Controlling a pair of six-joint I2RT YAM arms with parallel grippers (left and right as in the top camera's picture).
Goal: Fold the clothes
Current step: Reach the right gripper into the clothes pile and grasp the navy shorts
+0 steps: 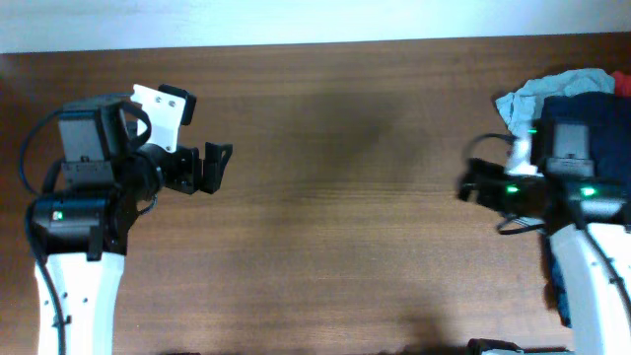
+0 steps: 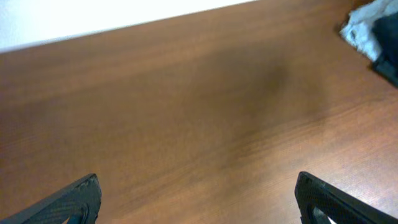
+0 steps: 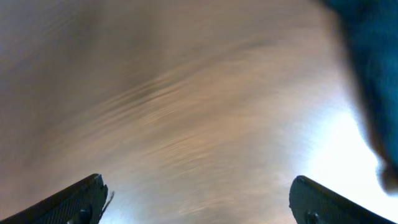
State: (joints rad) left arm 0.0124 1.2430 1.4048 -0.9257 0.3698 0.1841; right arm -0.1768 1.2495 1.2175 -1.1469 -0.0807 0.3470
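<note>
A dark navy-blue cloth (image 1: 597, 106), seemingly the shorts, lies bunched in a pile at the table's far right edge, partly under my right arm. No waistband or button shows. It also shows in the left wrist view (image 2: 388, 38) and as a blurred blue mass in the right wrist view (image 3: 372, 56). My left gripper (image 1: 213, 168) is open and empty over the left side of the table, its fingers wide apart (image 2: 199, 200). My right gripper (image 1: 466, 184) is open and empty (image 3: 199, 200), just left of the pile and apart from it.
A pale light-blue shirt (image 1: 532, 95) lies at the pile's far-left edge, also in the left wrist view (image 2: 362, 27). A red scrap (image 1: 621, 81) sits at the far right. More blue cloth (image 1: 557, 288) hangs beside the right arm. The brown wooden table (image 1: 345, 197) meets a white wall behind.
</note>
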